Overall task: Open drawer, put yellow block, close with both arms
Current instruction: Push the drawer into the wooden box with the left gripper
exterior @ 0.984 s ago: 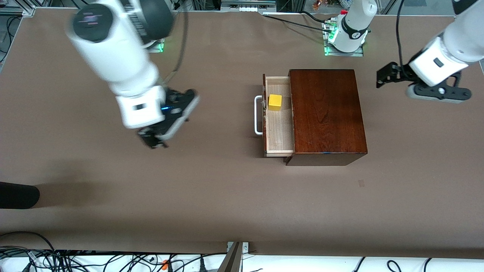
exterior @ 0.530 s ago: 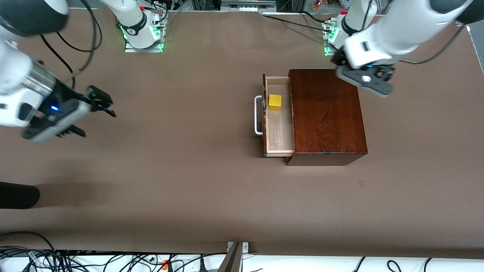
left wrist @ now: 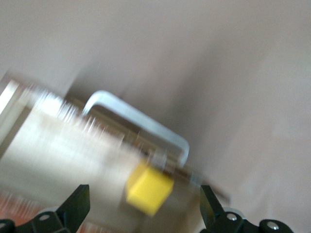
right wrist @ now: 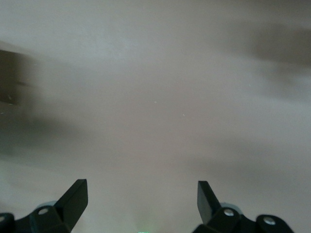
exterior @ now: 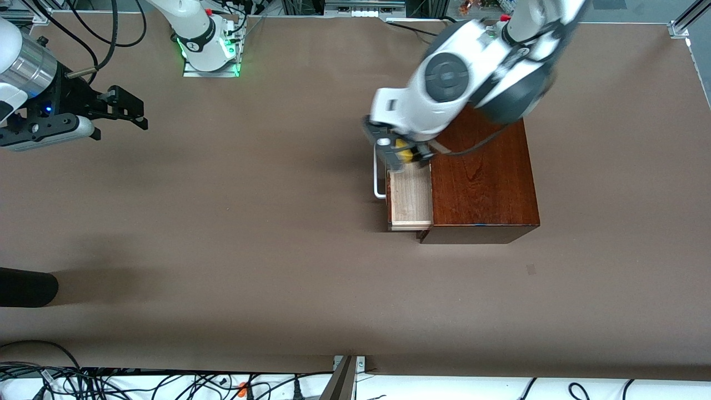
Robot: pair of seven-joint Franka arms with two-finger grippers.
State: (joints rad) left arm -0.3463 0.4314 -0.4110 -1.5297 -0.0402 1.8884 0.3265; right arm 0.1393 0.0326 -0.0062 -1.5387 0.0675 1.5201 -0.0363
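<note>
The dark wooden box (exterior: pixel 483 178) stands toward the left arm's end of the table. The drawer (exterior: pixel 412 200) is pulled out, with its pale inside and white handle (exterior: pixel 379 183) showing. The yellow block (exterior: pixel 407 156) lies in the drawer and is mostly covered by my left hand. My left gripper (exterior: pixel 400 153) hovers over the drawer above the block. In the left wrist view the gripper (left wrist: pixel 143 206) is open, with the block (left wrist: pixel 149 189) between its fingers but untouched, next to the handle (left wrist: pixel 141 124). My right gripper (exterior: pixel 133 111) is open and empty over bare table at the right arm's end; the right wrist view shows it (right wrist: pixel 141 196) over table only.
A black object (exterior: pixel 28 286) lies at the table's edge at the right arm's end, nearer to the front camera. Cables (exterior: pixel 111 380) run along the front edge. The two green-lit bases (exterior: pixel 211 53) stand along the top.
My left arm has swung from over the box's back corner to over the open drawer and the block. My right gripper has drawn back a little toward its end of the table.
</note>
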